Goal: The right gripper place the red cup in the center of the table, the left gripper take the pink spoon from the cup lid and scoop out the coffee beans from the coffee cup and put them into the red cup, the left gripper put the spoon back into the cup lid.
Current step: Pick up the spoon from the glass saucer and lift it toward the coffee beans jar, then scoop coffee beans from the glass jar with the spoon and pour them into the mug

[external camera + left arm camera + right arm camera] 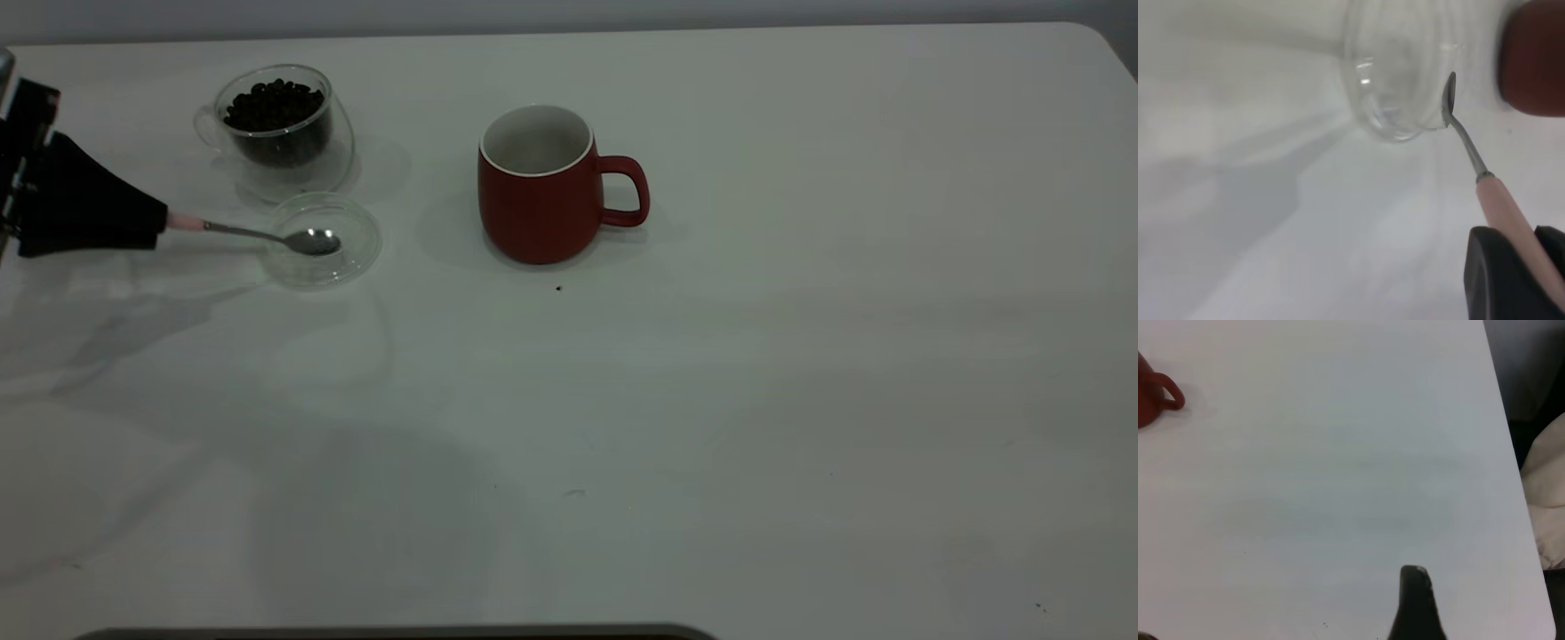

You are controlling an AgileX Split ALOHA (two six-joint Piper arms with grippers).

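Observation:
My left gripper (163,222) (1525,243) is at the table's left side, shut on the pale pink handle of the pink spoon (258,233) (1466,145). The spoon's metal bowl lies over the clear cup lid (360,253) (1388,107) and looks empty. Just behind the lid stands the glass coffee cup (293,147), heaped with coffee beans (271,102). The red cup (538,209) (1535,60) (1148,400) stands upright near the table's middle, handle to the right. My right gripper (1281,632) hovers open over bare table, far right of the red cup, holding nothing.
A tiny dark speck (558,288) lies on the white table (800,356) just in front of the red cup. The right wrist view shows the table's side edge (1515,487), with a cream-coloured object (1546,493) beyond it.

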